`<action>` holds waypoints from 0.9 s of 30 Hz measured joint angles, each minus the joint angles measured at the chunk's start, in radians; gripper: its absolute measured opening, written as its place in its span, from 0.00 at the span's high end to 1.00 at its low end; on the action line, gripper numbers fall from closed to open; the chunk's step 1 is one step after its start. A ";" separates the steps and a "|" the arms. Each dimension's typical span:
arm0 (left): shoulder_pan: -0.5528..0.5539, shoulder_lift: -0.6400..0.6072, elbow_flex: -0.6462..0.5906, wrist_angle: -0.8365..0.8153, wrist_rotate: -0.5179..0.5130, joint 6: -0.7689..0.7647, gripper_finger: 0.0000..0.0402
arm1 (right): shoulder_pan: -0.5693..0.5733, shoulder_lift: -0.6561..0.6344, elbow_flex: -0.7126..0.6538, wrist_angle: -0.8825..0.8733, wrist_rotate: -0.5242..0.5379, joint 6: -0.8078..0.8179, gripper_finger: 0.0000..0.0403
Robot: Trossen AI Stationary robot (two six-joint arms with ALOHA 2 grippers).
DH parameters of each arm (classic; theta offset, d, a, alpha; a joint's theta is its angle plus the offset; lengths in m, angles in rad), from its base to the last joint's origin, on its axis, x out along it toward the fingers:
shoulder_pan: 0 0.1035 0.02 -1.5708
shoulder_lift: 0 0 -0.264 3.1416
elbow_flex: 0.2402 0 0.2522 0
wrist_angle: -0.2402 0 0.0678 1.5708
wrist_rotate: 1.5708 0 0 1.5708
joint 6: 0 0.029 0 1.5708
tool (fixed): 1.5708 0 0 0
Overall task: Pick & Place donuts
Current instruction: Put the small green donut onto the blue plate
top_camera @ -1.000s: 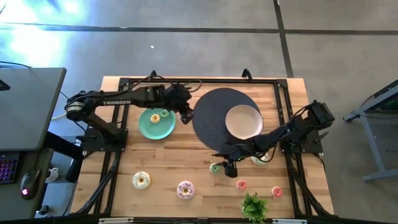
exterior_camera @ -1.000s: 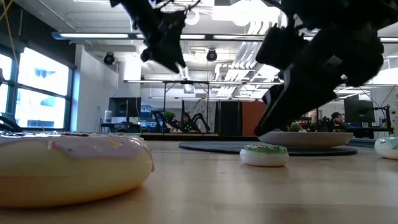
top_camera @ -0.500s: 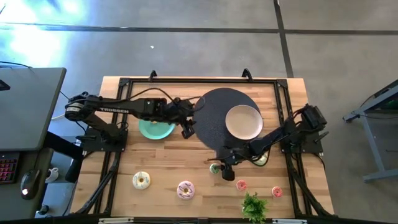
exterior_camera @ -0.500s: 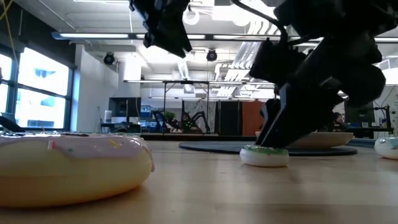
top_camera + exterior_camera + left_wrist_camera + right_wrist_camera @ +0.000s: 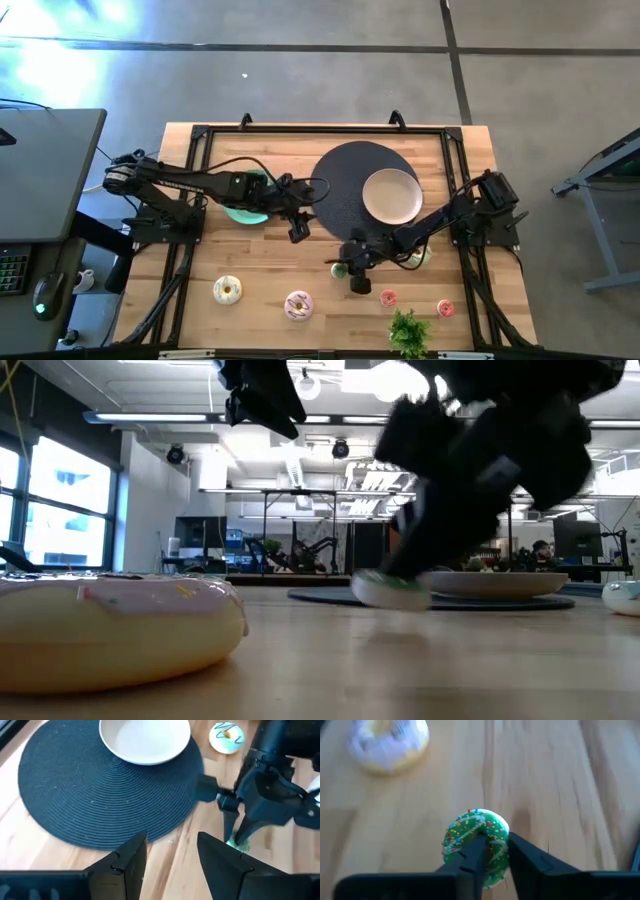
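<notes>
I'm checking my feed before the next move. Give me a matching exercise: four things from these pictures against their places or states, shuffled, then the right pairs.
Things:
1. small green sprinkled ring donut
2. cream round plate
3. left gripper
4. leafy green plant sprig

Places or states:
A. open, over bare wood beside the mat
B. at the table's near edge
C. pinched in the right gripper
D. on the dark round woven mat

Pairs: 1-C, 2-D, 3-A, 4-B

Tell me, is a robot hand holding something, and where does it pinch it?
Yes. The right gripper pinches the small green sprinkled donut by one side of its ring, one finger through the hole. The left gripper is open, holding nothing.
</notes>
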 joint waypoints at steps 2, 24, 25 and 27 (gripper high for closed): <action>0.000 0.000 0.000 0.008 0.003 -0.033 0.57 | -0.005 0.000 0.038 0.002 0.021 -0.029 0.91; 0.003 -0.032 0.461 -0.350 -0.097 0.105 0.57 | -0.355 0.423 0.708 0.034 0.141 -0.212 0.98; 0.003 -0.032 0.466 -0.352 -0.104 0.109 0.57 | -0.370 0.448 0.747 0.020 0.124 -0.206 0.99; 0.003 -0.032 0.471 -0.364 -0.107 0.111 0.57 | -0.393 0.492 0.815 -0.011 0.100 -0.194 0.98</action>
